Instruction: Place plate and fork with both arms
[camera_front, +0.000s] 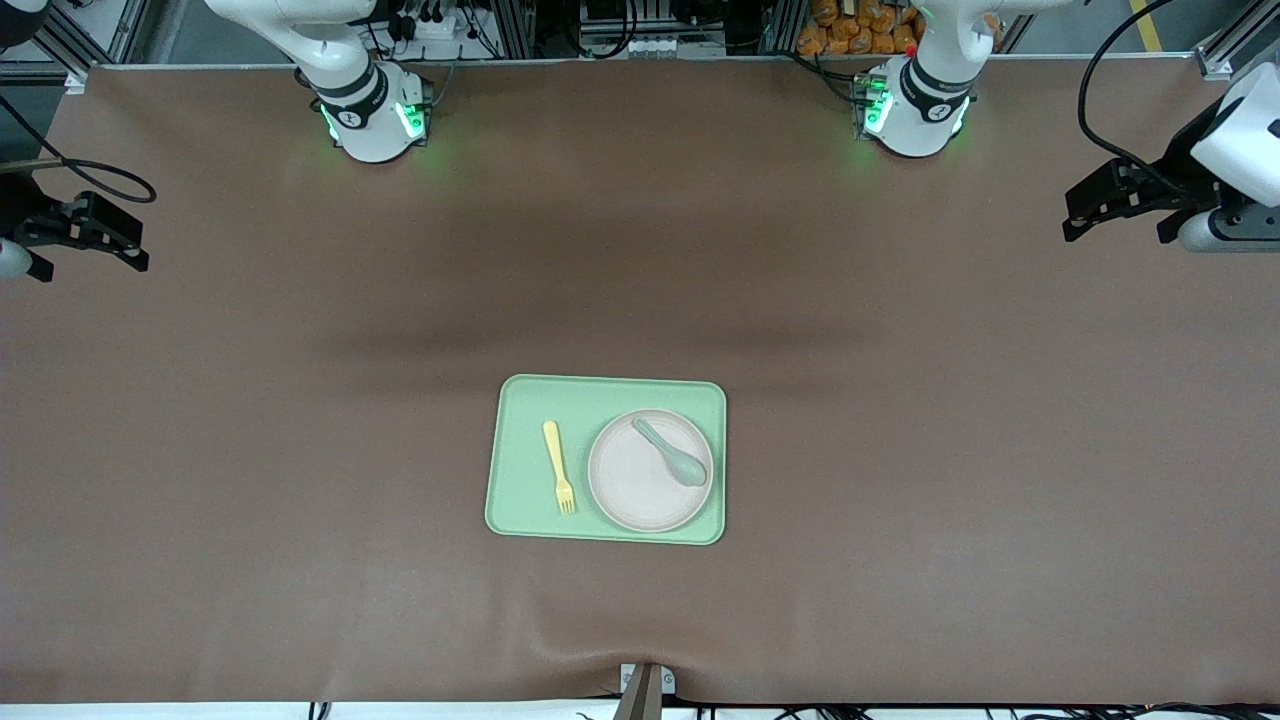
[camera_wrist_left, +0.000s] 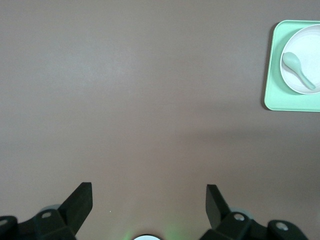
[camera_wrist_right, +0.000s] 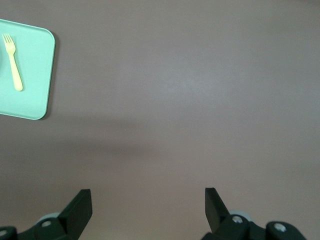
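A light-green tray (camera_front: 520, 440) lies on the brown table, nearer the front camera than the middle. On it sits the pale pink plate (camera_front: 640, 490), at the tray's end toward the left arm. The yellow fork (camera_front: 558, 465) lies flat beside the plate, toward the right arm's end, tines pointing at the front camera. My left gripper (camera_front: 1115, 232) hangs open and empty over the table's edge at the left arm's end, well away from the tray. My right gripper (camera_front: 92, 262) hangs open and empty over the other end. Both arms wait. The wrist views show the plate (camera_wrist_left: 292, 80) and the fork (camera_wrist_right: 13, 62).
A grey-green spoon (camera_front: 672, 455) lies in the plate, bowl toward the front camera. Brown cloth covers the table around the tray (camera_wrist_left: 272, 90). The arm bases (camera_front: 375, 115) glow green along the top. A metal bracket (camera_front: 645, 685) sits at the front edge.
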